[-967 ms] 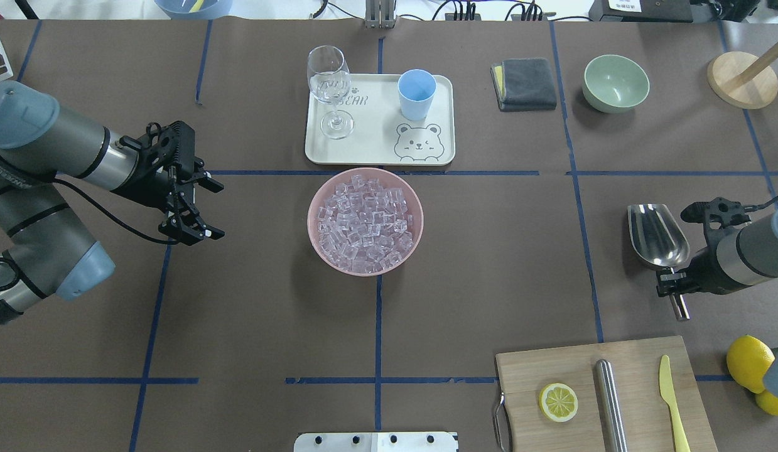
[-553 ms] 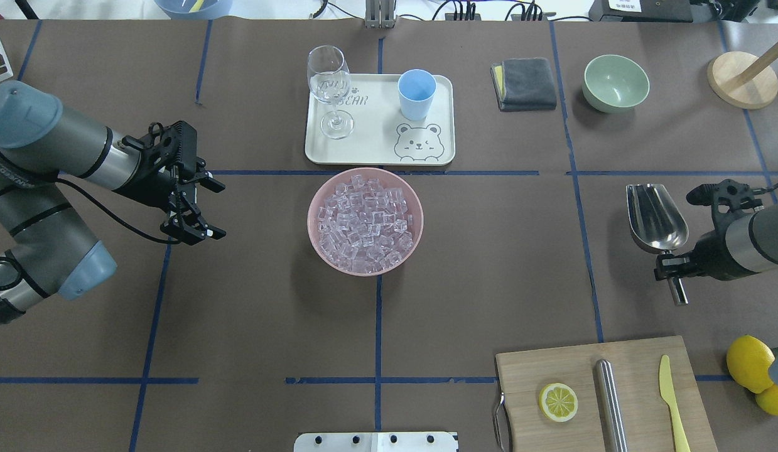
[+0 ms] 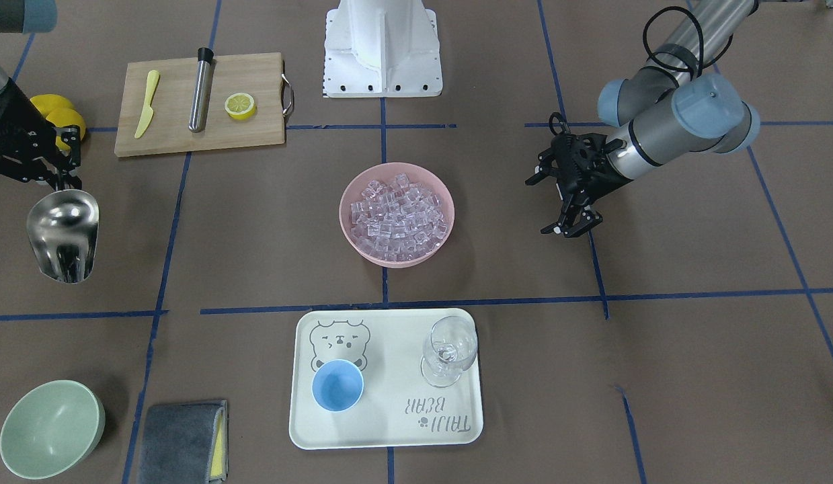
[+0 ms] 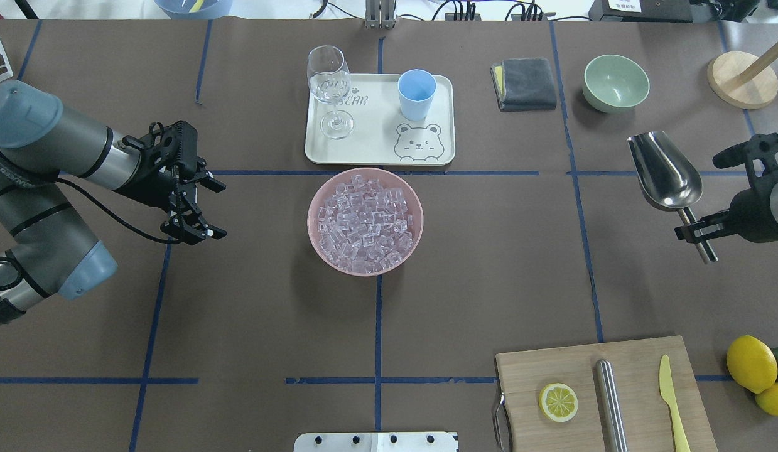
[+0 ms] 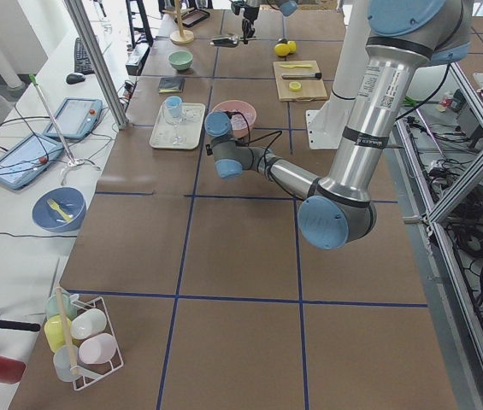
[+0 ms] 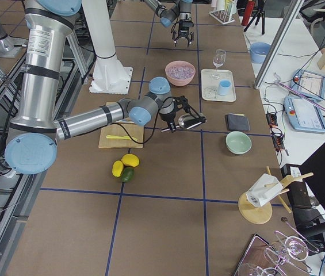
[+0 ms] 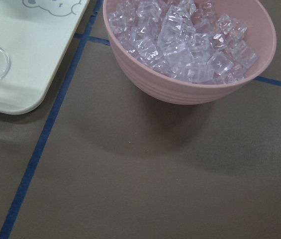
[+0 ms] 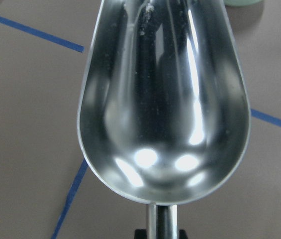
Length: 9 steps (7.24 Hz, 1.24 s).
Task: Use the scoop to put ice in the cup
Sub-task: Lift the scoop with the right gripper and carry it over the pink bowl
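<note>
The right gripper [image 4: 693, 231], pinching the empty scoop [image 4: 665, 172], should swing left and dig low into the ice [image 4: 365, 220]; the left gripper [image 4: 214, 210] hangs spread.

A wine glass [image 4: 329, 81] stands on a cream tray [image 4: 376, 147]. A grey cloth [image 4: 525, 83] lies beside a pale green bowl [image 4: 616, 82]. A cutting board [image 4: 527, 376] carries a lemon slice [image 4: 558, 402], steel cylinder [image 4: 610, 402] and yellow knife [image 4: 672, 402].

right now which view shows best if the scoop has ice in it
The right wrist view: the scoop fills the frame and its trough is plainly empty. The overhead and front views show it small, held by the right gripper at the handle. The right side view shows it tiny; the left wrist view misses it.
</note>
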Tool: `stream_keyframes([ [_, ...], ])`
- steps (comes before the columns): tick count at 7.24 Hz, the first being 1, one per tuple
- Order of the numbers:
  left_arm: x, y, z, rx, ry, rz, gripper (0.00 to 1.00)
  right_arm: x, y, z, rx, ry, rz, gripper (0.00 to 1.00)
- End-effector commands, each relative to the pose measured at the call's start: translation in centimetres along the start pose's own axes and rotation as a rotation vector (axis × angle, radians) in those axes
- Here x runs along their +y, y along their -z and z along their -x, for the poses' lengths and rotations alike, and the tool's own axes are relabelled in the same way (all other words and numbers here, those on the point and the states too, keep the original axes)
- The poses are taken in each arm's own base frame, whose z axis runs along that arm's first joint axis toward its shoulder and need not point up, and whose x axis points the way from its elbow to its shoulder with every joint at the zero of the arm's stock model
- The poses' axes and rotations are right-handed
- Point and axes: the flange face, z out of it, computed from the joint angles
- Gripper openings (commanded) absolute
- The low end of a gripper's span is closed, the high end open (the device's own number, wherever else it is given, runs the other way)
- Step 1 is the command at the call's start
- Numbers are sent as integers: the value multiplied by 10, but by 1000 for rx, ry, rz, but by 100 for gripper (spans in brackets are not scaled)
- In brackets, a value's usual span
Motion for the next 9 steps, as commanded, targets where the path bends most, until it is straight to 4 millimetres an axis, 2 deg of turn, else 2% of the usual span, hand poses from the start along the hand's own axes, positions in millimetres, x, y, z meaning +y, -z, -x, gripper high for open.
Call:
stream_keyframes([
  [1, -2, 1, -1, 0, -3, -3, 100, -45, 29, 16, -1, 34, -76, 0],
  [3, -1, 1, -1, 0, 0, -2, 100, -62, 40, 27, 14, 30, -75, 0],
  [4, 1, 0, 0, 0, 4, 2, 100, -60, 33, 28, 35, 116, -54, 0],
  [5, 2, -1, 1, -1, 3, 2, 100, -66, 29, 24, 91, 229, 19, 0],
  [7, 3, -1, 1, 0, 6, 4, 100, -121, 52, 38, 158, 443, 135, 0],
  [8, 3, -1, 1, -1, 6, 6, 100, -132, 60, 43, 159, 565, 167, 0],
  [9, 4, -1, 1, 0, 9, 7, 100, -144, 66, 57, 147, 647, 153, 0],
])
